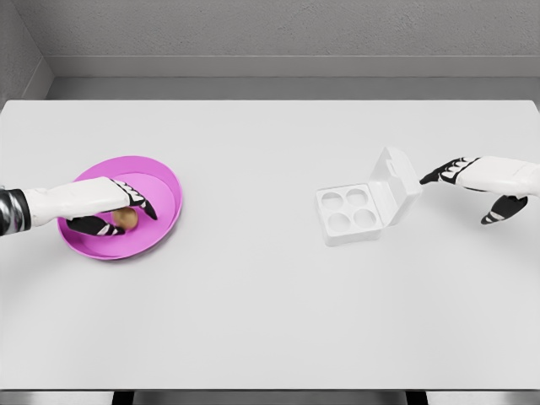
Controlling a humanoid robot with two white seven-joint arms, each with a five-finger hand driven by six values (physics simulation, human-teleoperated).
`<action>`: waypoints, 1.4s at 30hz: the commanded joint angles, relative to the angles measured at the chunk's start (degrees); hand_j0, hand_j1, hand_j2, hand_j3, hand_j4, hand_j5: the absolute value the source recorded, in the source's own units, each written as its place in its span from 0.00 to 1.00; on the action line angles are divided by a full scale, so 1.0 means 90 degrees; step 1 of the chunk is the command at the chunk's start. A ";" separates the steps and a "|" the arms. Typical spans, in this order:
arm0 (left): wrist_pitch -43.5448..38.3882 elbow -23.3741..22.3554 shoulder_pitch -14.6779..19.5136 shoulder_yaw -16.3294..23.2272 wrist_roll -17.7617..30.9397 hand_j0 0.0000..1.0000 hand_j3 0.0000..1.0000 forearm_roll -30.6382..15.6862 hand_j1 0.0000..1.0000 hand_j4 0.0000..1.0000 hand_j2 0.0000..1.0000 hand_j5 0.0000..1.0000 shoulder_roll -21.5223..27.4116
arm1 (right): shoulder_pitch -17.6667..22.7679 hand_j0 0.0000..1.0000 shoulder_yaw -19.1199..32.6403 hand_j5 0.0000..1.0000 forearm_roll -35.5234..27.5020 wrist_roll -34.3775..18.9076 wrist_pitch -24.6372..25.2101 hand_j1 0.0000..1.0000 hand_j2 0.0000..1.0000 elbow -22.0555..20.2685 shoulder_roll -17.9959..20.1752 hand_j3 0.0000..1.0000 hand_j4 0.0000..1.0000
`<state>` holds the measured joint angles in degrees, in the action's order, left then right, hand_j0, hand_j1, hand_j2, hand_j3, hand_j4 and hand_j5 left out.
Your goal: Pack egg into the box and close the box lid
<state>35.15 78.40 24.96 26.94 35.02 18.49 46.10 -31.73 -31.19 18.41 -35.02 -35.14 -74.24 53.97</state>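
Left hand (114,211) reached into pink bowl (164,187), fingers and thumb curled around brown egg (126,218), seemingly touching it; whether lifted clear of bowl floor, could not tell. Egg sat just below fingers, inside bowl, partly hidden by hand. Far off to that hand's right, well apart on white table (270,312), lay white box (359,209), four round cups showing, lid (396,181) tilted up on its far-right side. Just right of lid hovered right hand (472,187), fingers loosely spread toward lid, holding nothing, apart from box.
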 commanded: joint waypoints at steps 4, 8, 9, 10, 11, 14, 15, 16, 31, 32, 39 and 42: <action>-0.0017 -0.0001 -0.0010 0.0053 -0.0002 0.59 0.59 -0.0023 0.59 0.59 0.59 0.59 0.0005 | 0.0000 1.00 0.0009 1.00 -0.0034 0.0002 0.0016 1.00 1.00 -0.0004 0.0009 1.00 1.00; -0.0017 -0.0001 -0.0010 0.0190 -0.0002 0.58 0.58 -0.0023 0.58 0.58 0.58 0.58 0.0005 | 0.0000 1.00 0.0009 1.00 -0.0034 0.0002 0.0016 1.00 1.00 -0.0004 0.0009 1.00 1.00; -0.0017 -0.0001 -0.0010 0.0220 -0.0002 0.57 0.57 -0.0023 0.57 0.57 0.57 0.57 0.0005 | 0.0000 1.00 -0.0001 1.00 -0.0034 0.0002 0.0016 1.00 1.00 -0.0004 0.0009 1.00 1.00; -0.0017 -0.0001 -0.0010 0.0220 -0.0002 0.55 0.55 -0.0033 0.55 0.55 0.55 0.55 0.0005 | 0.0000 1.00 0.0009 1.00 -0.0034 0.0002 0.0016 1.00 1.00 -0.0013 0.0009 1.00 1.00; -0.0017 -0.0001 -0.0010 0.0220 -0.0002 0.55 0.55 -0.0033 0.55 0.55 0.55 0.55 0.0005 | 0.0000 1.00 0.0009 1.00 -0.0034 0.0002 0.0016 1.00 1.00 -0.0013 0.0009 1.00 1.00; -0.0017 -0.0001 -0.0019 0.0230 -0.0002 0.52 0.52 -0.0053 0.52 0.52 0.52 0.52 0.0005 | -0.0010 1.00 0.0009 1.00 -0.0034 0.0002 0.0016 1.00 1.00 -0.0013 0.0009 1.00 1.00; -0.0017 -0.0001 -0.0020 0.0230 -0.0002 0.50 0.50 -0.0072 0.50 0.50 0.50 0.50 0.0005 | -0.0010 1.00 0.0009 1.00 -0.0034 0.0002 0.0016 1.00 1.00 -0.0013 0.0009 1.00 1.00; -0.0017 -0.0001 -0.0020 0.0230 -0.0002 0.49 0.49 -0.0072 0.49 0.49 0.49 0.49 0.0005 | -0.0010 1.00 0.0009 1.00 -0.0034 0.0002 0.0016 1.00 1.00 -0.0013 0.0009 1.00 1.00; -0.0017 0.0058 -0.0088 0.0230 -0.0002 0.37 0.37 -0.0111 0.37 0.37 0.37 0.37 0.0034 | -0.0020 1.00 0.0058 1.00 -0.0034 0.0002 0.0016 1.00 1.00 -0.0013 0.0029 1.00 1.00; -0.0017 0.0175 -0.0078 0.0220 -0.0002 0.37 0.37 -0.0111 0.37 0.37 0.37 0.37 0.0044 | -0.0020 1.00 0.0058 1.00 -0.0034 0.0002 0.0016 1.00 1.00 -0.0013 0.0029 1.00 1.00; -0.0017 0.0517 -0.0068 0.0181 -0.0002 0.35 0.35 -0.0238 0.35 0.35 0.35 0.35 0.0054 | -0.0068 1.00 0.0067 1.00 -0.0034 0.0002 0.0016 1.00 1.00 -0.0013 0.0019 1.00 1.00; -0.0017 0.0741 -0.0068 0.0161 -0.0002 0.35 0.35 -0.0316 0.35 0.35 0.35 0.35 0.0113 | -0.0078 1.00 0.0067 1.00 -0.0034 0.0002 0.0016 1.00 1.00 -0.0023 0.0038 1.00 1.00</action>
<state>35.19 83.65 24.35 28.53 34.99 16.57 46.76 -32.52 -30.62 18.41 -35.02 -35.14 -74.37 54.16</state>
